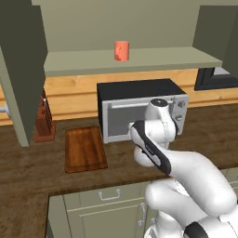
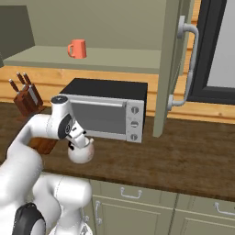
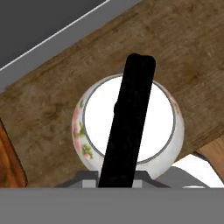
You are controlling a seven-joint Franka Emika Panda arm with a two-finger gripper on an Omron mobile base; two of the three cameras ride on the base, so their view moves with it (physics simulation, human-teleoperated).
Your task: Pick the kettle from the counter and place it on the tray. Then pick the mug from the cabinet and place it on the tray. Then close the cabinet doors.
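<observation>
- Left base view: the tray (image 1: pixel 85 148) lies flat on the counter (image 1: pixel 37 186), just left of the oven (image 1: pixel 139 109) and in front of the knife block (image 1: pixel 44 118) at the rear left of the worktop. The tray carries nothing. The mug (image 1: pixel 122 50) stands on the pale shelf of the cabinet (image 1: pixel 130 60), above the oven. The cabinet doors (image 1: pixel 18 69) stand open. The arm's own links hide part of the kettle and the hand from this side.
- Right base view: the gripper (image 2: pixel 79 140) hangs in front of the oven's left end, directly above the kettle (image 2: pixel 81 153). The kettle is over the front half of the worktop, right of the tray, whose corner shows behind the arm. Whether the kettle rests on the wood or is already clear of it cannot be told. The mug's handle points left; the right door is swung out towards the camera.
- Hand view: the black arched handle (image 3: pixel 129 120) runs up from between the fingertips across the kettle's white lid, with floral print on the body. The jaws are closed on this handle.
- Task status, as a judgement: step one is in hand. The kettle is gripped but not yet on the tray. Remaining: carry it left onto the tray, fetch the mug from the shelf, set it on the tray, shut both doors.
</observation>
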